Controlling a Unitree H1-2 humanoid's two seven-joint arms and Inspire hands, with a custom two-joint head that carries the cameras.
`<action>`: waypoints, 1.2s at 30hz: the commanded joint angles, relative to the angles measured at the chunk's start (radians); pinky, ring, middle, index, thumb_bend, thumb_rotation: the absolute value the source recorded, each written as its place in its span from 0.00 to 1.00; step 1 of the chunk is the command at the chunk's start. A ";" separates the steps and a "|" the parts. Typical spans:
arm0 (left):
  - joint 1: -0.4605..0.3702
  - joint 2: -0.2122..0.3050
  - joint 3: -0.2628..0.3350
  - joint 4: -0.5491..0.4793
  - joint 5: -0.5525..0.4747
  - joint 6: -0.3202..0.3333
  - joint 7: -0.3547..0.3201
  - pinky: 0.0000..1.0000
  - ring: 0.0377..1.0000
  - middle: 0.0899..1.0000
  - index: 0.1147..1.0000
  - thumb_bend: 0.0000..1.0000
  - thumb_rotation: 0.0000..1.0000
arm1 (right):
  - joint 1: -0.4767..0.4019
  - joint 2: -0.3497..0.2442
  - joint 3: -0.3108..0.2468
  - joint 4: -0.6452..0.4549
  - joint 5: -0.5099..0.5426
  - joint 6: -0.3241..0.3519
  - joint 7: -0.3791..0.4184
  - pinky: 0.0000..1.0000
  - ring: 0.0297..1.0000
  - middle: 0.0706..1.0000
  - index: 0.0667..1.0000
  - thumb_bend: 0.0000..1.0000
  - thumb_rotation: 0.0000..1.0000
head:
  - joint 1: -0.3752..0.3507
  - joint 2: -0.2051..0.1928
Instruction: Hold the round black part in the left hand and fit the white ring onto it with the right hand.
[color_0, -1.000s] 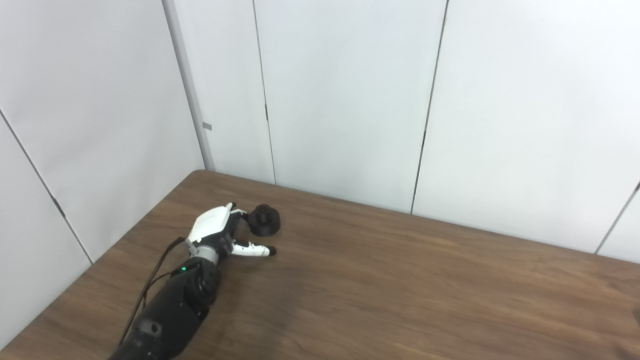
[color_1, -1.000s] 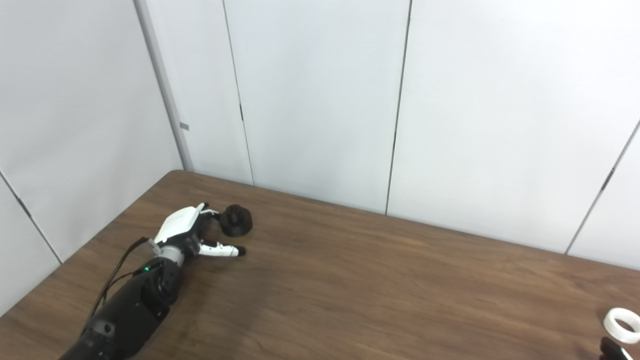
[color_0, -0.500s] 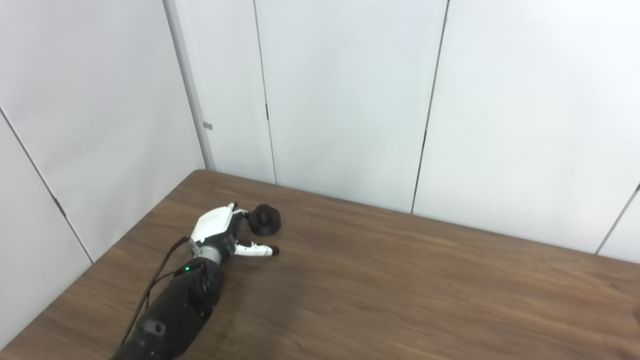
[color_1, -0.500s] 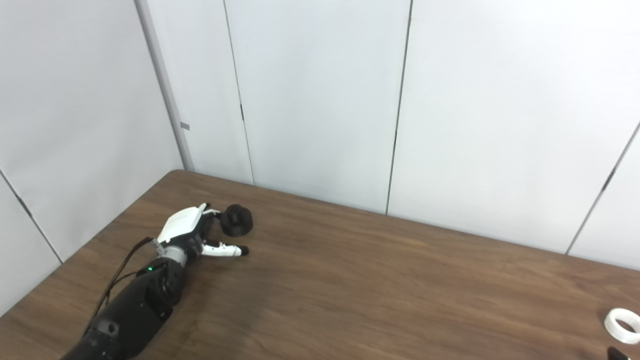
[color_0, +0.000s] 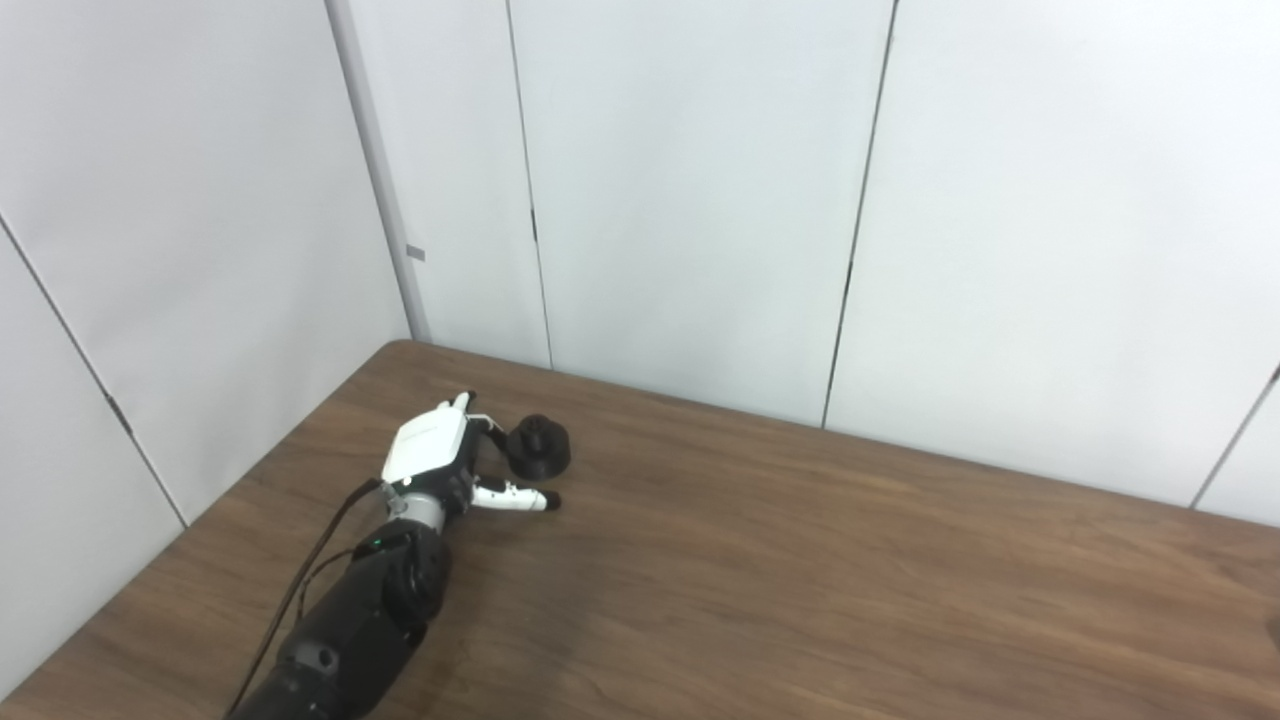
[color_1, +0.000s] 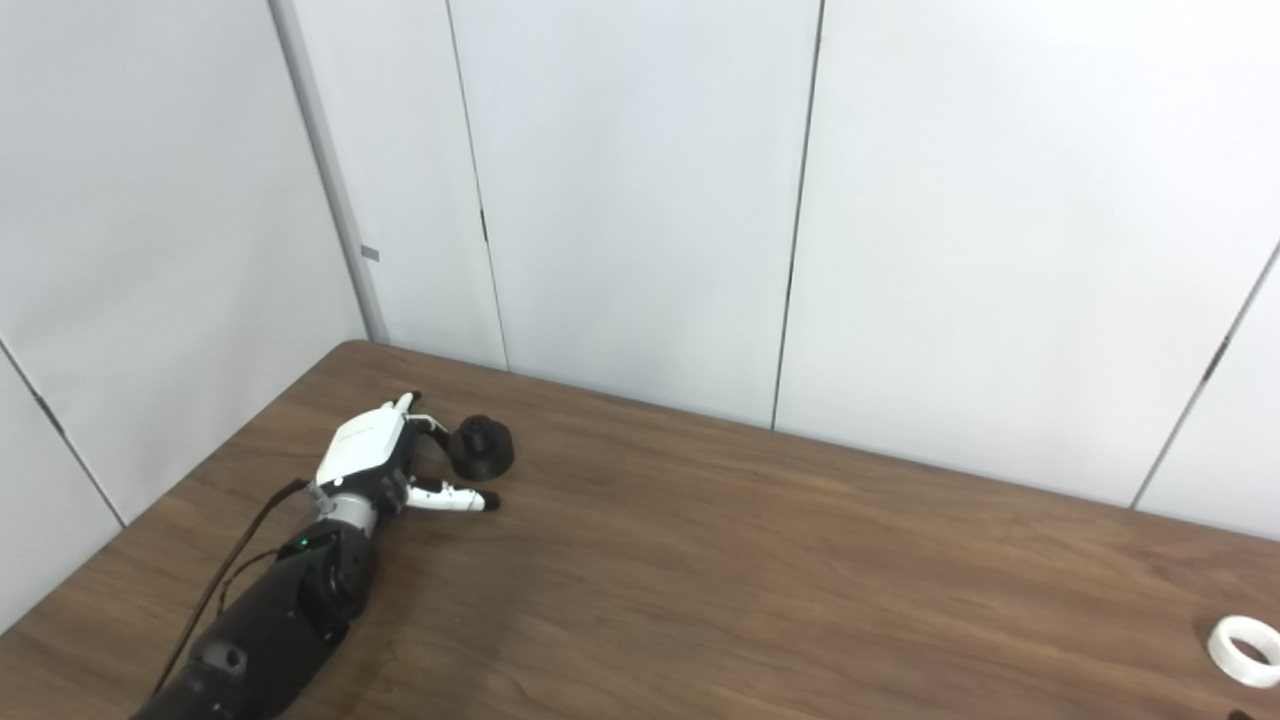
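Observation:
The round black part (color_0: 538, 446) sits on the brown table (color_0: 800, 560) near its far left corner. My left hand (color_0: 440, 465) is just left of it, open, with the fingers reaching to the part's left side and the thumb (color_0: 515, 496) stretched out on the table in front of it. The hand does not hold the part. The white ring (color_1: 1243, 651) lies flat on the table at the far right, in the right eye view only. My right hand is out of the picture but for a dark fingertip at the bottom right edge of the right eye view.
White wall panels (color_0: 700, 200) stand close behind the table's far edge and along its left side. A black cable (color_0: 300, 590) runs along my left forearm.
My left hand has moved a little forward and the black part has shifted slightly to the right. The right hand's fingertip, seen earlier near the ring, has drawn back to the bottom edge, where it still just shows.

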 joint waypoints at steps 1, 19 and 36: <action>-0.001 -0.019 -0.019 0.029 0.012 -0.013 -0.001 1.00 1.00 1.00 0.56 0.92 0.19 | 0.018 -0.022 -0.011 -0.020 -0.007 0.017 -0.001 0.88 0.95 0.94 0.89 0.75 0.75 | -0.002 0.002; -0.016 -0.045 -0.039 0.070 0.005 -0.002 0.003 1.00 1.00 0.99 0.57 0.99 0.25 | 0.026 -0.023 -0.013 -0.023 0.009 0.014 0.003 0.89 0.96 0.95 0.90 0.79 0.75 | -0.007 0.009; -0.031 -0.053 -0.069 0.095 0.010 0.009 0.008 1.00 1.00 1.00 0.54 1.00 0.28 | 0.029 -0.020 -0.012 -0.033 0.006 0.020 0.003 0.88 0.95 0.94 0.90 0.81 0.75 | -0.007 0.008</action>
